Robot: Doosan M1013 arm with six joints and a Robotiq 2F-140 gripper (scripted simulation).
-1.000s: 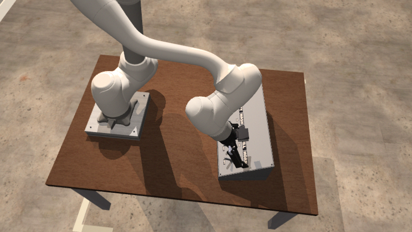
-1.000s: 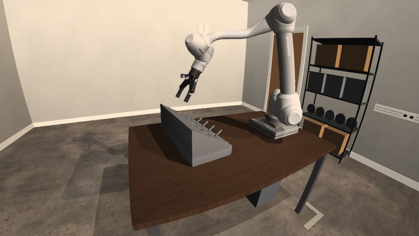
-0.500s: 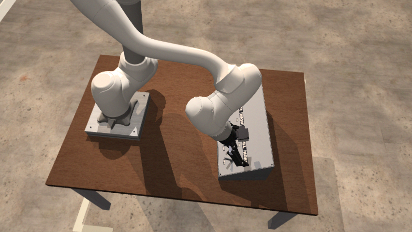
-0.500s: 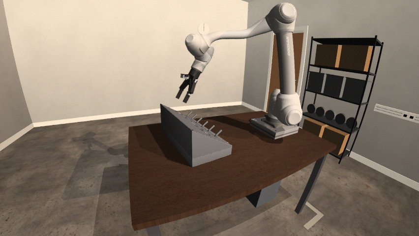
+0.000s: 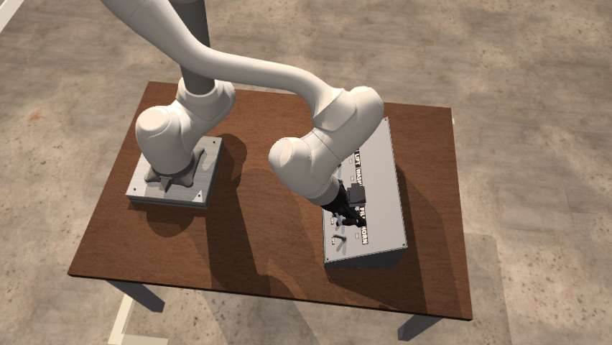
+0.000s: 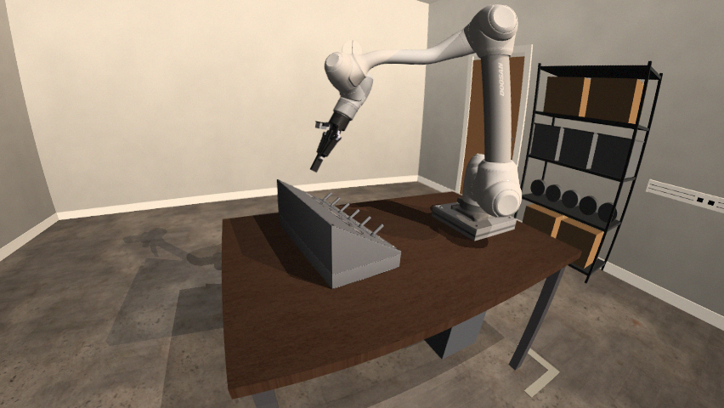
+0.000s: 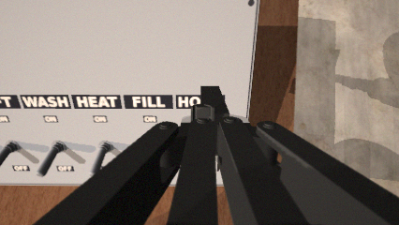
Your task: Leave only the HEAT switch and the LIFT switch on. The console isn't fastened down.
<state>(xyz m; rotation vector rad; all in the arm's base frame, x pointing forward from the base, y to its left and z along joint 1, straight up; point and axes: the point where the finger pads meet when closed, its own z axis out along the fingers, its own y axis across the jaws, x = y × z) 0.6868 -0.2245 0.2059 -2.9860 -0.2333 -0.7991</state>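
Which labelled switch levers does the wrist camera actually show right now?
WASH and HEAT show clearly, both levers down at OFF; the shut claw covers FILL and HORN.

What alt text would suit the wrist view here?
Shut black gripper hovers above a grey console on a wooden table. Labels WASH, HEAT and FILL show; three visible levers lean toward OFF.

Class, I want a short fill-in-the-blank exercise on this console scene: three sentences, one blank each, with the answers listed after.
1. The end effector hangs above the console with its fingers ____.
2. On the panel, the label between WASH and FILL reads ____.
3. The WASH lever points toward the ____ mark.

Answers: shut; HEAT; OFF
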